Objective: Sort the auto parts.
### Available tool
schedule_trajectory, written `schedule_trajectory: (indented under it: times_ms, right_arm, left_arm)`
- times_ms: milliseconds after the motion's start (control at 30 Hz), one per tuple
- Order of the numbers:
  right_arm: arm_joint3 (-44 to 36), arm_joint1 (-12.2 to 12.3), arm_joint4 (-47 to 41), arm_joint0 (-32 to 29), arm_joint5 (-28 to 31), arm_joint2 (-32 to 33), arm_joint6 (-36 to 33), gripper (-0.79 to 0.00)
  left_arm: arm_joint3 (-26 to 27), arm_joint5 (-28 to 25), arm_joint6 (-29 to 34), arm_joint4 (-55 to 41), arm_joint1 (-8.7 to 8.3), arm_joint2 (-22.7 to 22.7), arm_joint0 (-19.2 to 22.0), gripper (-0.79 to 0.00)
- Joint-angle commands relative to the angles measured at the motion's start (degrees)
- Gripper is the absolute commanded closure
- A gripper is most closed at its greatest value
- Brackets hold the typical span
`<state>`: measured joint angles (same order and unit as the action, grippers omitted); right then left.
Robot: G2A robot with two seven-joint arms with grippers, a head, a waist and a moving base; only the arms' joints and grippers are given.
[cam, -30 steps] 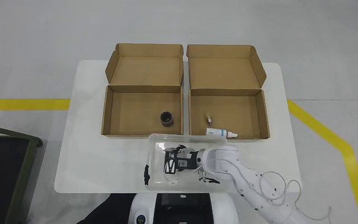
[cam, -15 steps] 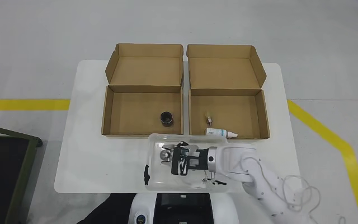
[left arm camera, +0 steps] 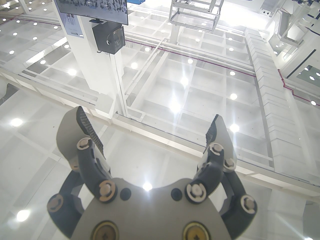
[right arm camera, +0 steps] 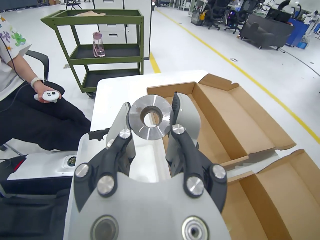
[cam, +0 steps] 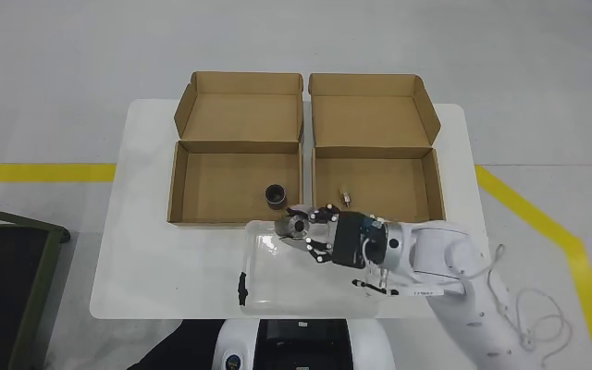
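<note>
Right gripper (right arm camera: 151,108) clamped on silver metal cylinder with centre hole (right arm camera: 160,128), over far rim of clear plastic tray (cam: 264,287), just beside left brown cardboard box (cam: 217,180) holding dark ring (cam: 276,194). Right brown cardboard box (cam: 402,190) holds small bolt (cam: 345,196); arm covers its front wall. Left gripper (left arm camera: 147,121) spread wide. A second ago right gripper sat low inside tray; now raised toward boxes.
</note>
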<state>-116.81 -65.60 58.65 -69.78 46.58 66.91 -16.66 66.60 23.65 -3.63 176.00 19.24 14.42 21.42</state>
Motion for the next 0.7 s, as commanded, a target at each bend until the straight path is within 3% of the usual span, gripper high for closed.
schedule_trajectory:
  times_ms: [0, 400, 667]
  right_arm:
    - [-0.44, 0.12, -0.77, 0.15, 0.04, 1.09, 0.63, 0.000]
    - [-2.68, 0.38, -5.30, 0.49, -4.72, 9.12, 10.64, 0.000]
    - [-2.63, 0.23, -6.03, 0.25, -6.88, 10.60, 16.00, 0.000]
  left_arm:
    - [0.00, 0.00, 0.00, 0.00, 0.00, 0.00, 0.00, -0.785]
    - [0.00, 0.00, 0.00, 0.00, 0.00, 0.00, 0.00, -0.785]
    - [0.00, 0.00, 0.00, 0.00, 0.00, 0.00, 0.00, -0.785]
